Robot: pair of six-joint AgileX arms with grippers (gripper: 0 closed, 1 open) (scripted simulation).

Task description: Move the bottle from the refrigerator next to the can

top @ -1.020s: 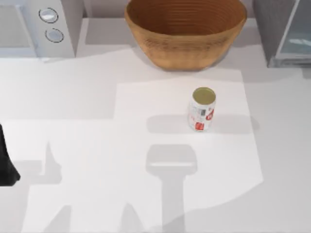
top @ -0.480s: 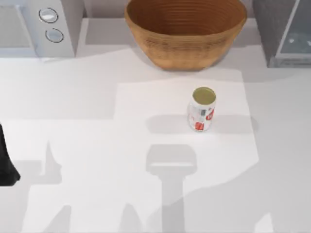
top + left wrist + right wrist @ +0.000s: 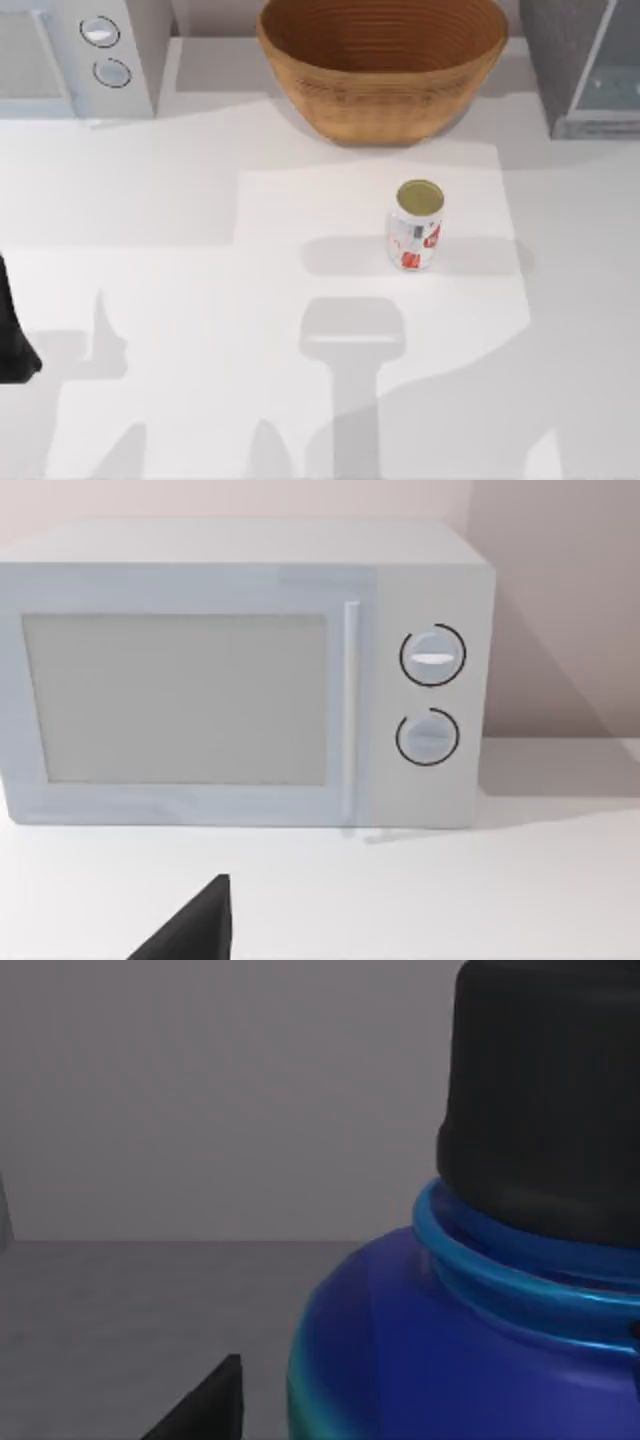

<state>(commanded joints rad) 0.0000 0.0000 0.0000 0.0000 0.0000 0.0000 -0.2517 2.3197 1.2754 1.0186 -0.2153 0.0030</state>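
Note:
The bottle (image 3: 440, 1340) fills the right wrist view from very close, with its dark blue shoulder and black cap (image 3: 545, 1100), standing against a grey wall. My right gripper (image 3: 330, 1415) is open at it; one black finger (image 3: 215, 1400) stands a little apart from the bottle's side, and the other is hidden. The refrigerator (image 3: 560, 60) is at the table's back right with its glassy door panel (image 3: 612, 85). The can (image 3: 417, 225) stands upright right of the table's middle. My left gripper (image 3: 12, 330) is parked at the left edge.
A large woven basket (image 3: 382, 60) sits at the back centre, behind the can. A white microwave (image 3: 70, 50) with two round knobs stands at the back left, facing the left wrist camera (image 3: 240, 680). Arm shadows lie across the front of the table.
The shadow over the table's front right has spread and shifted, and the refrigerator's door panel looks slightly darker. The can and the left arm have not moved.

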